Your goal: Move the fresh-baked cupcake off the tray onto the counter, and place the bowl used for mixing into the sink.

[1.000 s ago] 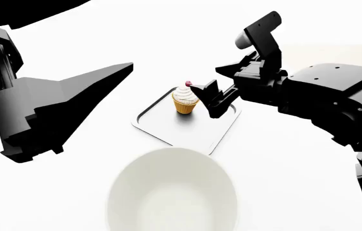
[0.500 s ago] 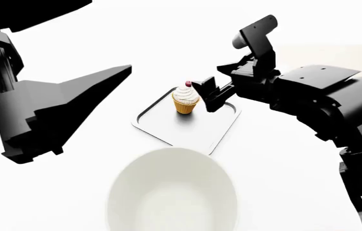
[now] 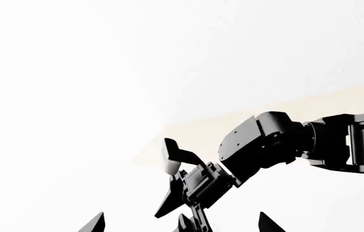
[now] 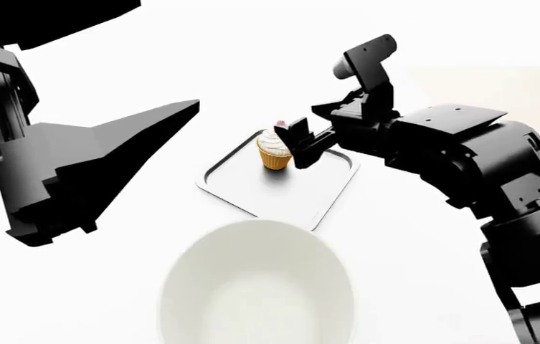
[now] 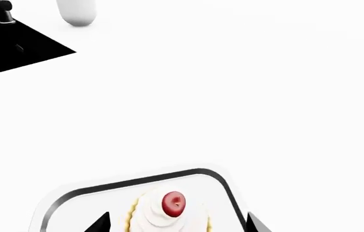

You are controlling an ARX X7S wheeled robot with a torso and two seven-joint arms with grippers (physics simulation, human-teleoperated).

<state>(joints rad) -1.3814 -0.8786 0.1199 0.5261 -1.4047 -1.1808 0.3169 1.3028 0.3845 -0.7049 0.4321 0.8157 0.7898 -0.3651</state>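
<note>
A: Cupcake (image 4: 275, 151) sits upright on the tray (image 4: 250, 197), toward its far side. Right pincer (image 4: 295, 140) is level with the frosting, jaws apart, one tip either side in the wrist view. Not clamped yet.

B: Makes sense, it's lining up to straddle it. Frosting's soft, so I'd guess the wrapper is the safer place to grip.

A: Agreed. Bowl (image 4: 257, 284) is on the desk (image 4: 423, 236) just in front of the tray, untouched. Probably the second job.

B: Left pincer (image 4: 97, 168)?

A: Parked off to the left, above the desk, holding nothing, jaws apart. Looks like it's kept out of the right arm's way.

B: Sink (image 5: 14, 46)?

A: Only in the right wrist view, well apart from the tray, with a white pot (image 5: 77, 10) near it.
</note>
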